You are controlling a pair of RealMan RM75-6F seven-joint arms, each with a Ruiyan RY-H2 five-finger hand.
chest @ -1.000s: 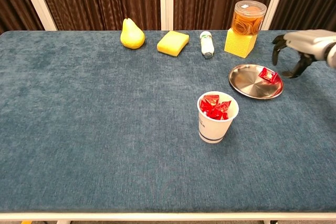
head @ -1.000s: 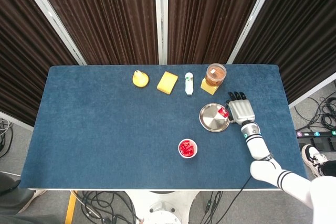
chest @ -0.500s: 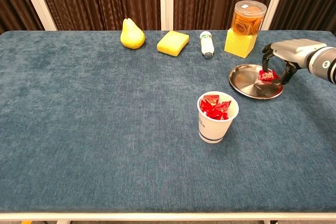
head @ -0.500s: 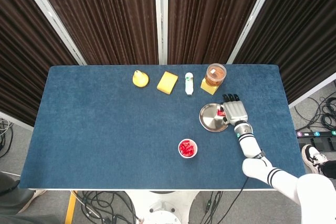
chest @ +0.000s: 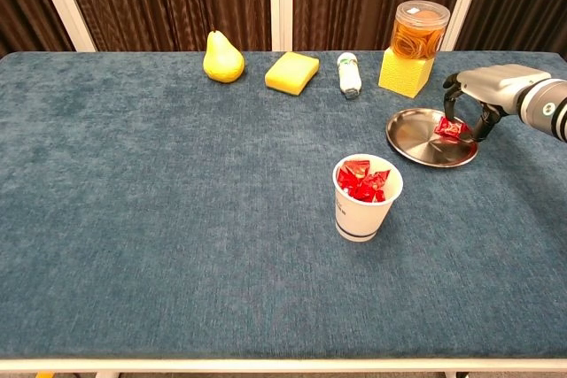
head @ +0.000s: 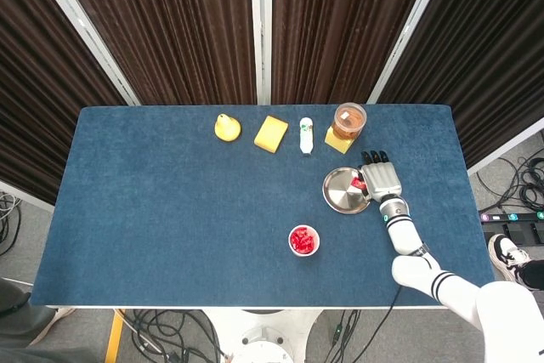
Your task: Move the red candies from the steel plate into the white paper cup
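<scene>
The steel plate lies at the table's right side. One red candy rests on the plate's right rim. My right hand reaches over that rim with its fingers curled down, and the fingertips are around the candy, which still touches the plate. The white paper cup stands in front of the plate to its left and holds several red candies. My left hand shows in neither view.
Along the back edge stand a yellow pear, a yellow sponge, a small white bottle lying down, and a clear jar on a yellow block just behind the plate.
My right hand has moved left from beside the plate onto its right rim, and its fingers are now around the red candy. Over the last half second it has barely shifted.
</scene>
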